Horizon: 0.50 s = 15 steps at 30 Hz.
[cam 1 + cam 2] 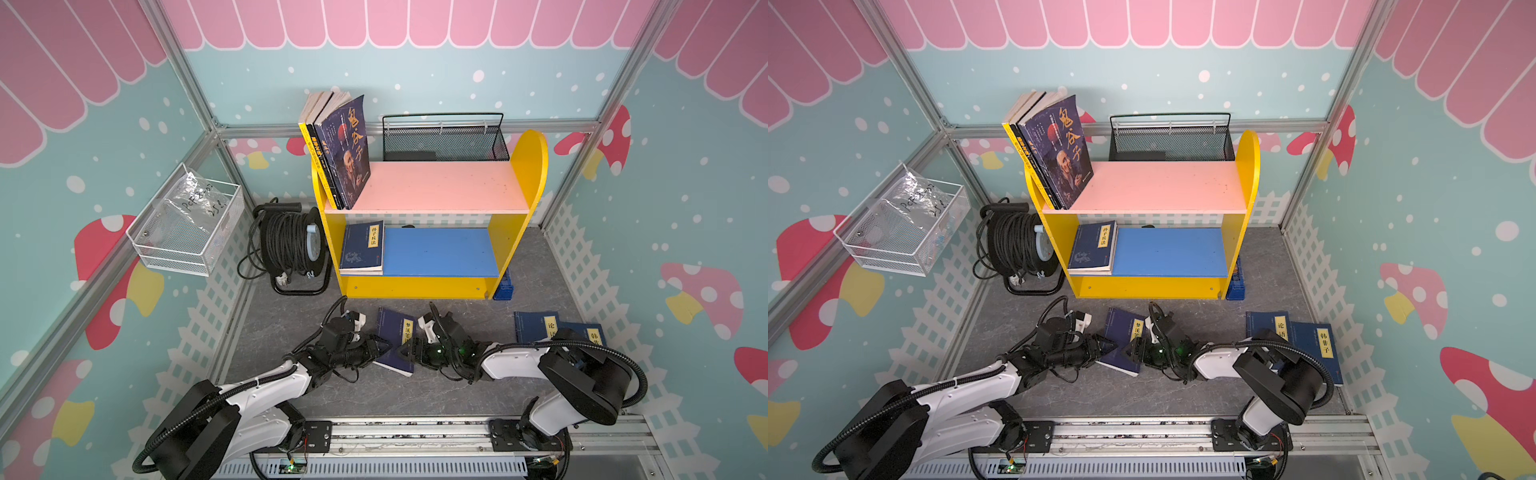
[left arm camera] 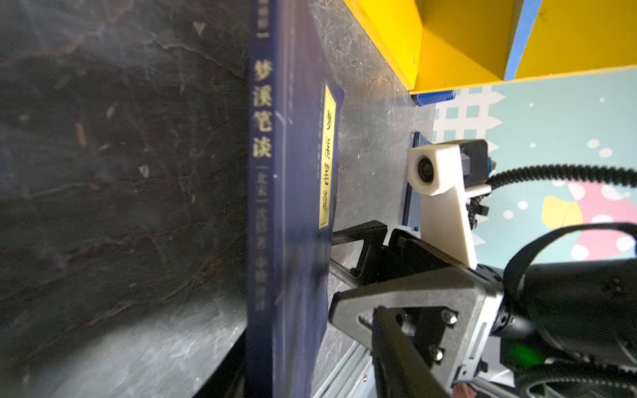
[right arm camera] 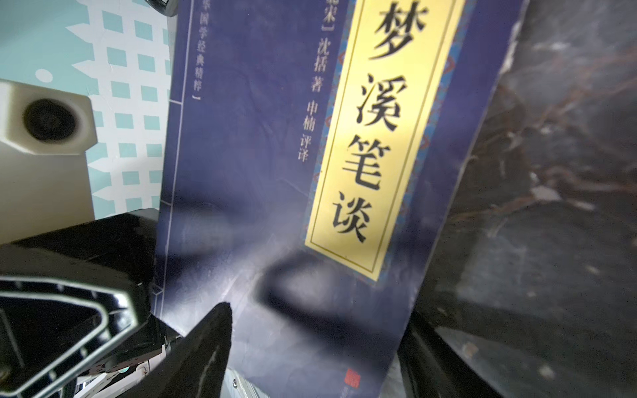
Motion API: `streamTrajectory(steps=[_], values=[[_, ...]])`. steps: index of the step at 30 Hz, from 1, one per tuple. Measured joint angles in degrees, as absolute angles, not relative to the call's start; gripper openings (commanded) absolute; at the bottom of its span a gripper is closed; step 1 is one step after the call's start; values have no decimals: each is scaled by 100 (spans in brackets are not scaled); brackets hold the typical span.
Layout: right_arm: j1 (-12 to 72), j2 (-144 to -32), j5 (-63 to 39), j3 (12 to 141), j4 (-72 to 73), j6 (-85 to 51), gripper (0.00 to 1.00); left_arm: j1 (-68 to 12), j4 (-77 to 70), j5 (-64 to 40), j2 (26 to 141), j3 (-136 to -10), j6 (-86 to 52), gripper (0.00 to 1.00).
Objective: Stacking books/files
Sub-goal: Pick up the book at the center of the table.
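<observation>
A navy book (image 1: 392, 332) (image 1: 1121, 332) with a yellow label lies tilted on the grey floor between both arms. My left gripper (image 1: 380, 347) (image 2: 306, 344) straddles its spine edge; a gap still shows between one finger and the cover. My right gripper (image 1: 409, 349) (image 3: 319, 317) stands wide open at the opposite edge, the cover (image 3: 258, 172) between its fingers. Two more navy books (image 1: 534, 326) (image 1: 590, 332) lie on the floor, right. Another navy book (image 1: 361, 249) rests on the blue shelf. A purple book (image 1: 347, 153) leans with a black and a yellow one on the pink shelf (image 1: 440, 187).
The yellow bookcase (image 1: 415, 286) stands just beyond the arms. A black cable reel (image 1: 286, 245) sits left of it and a blue crate (image 1: 503, 286) at its right foot. A black mesh basket (image 1: 444, 141) is behind it, a white wire basket (image 1: 187, 224) on the left wall.
</observation>
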<state>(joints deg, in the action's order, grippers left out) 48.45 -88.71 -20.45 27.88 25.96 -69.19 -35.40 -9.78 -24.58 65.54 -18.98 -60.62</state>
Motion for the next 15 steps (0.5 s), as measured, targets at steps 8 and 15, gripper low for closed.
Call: streamTrajectory(steps=[8,15], values=[[4836,-8514,-1883,2659,2379,-6976,88,-3538,-473,-2338,6611,-2117,-5927,0],[4431,-7470,-1647,2523,2075,-7122,91,-3538,30,-2338,6440,-2359,-5774,0]])
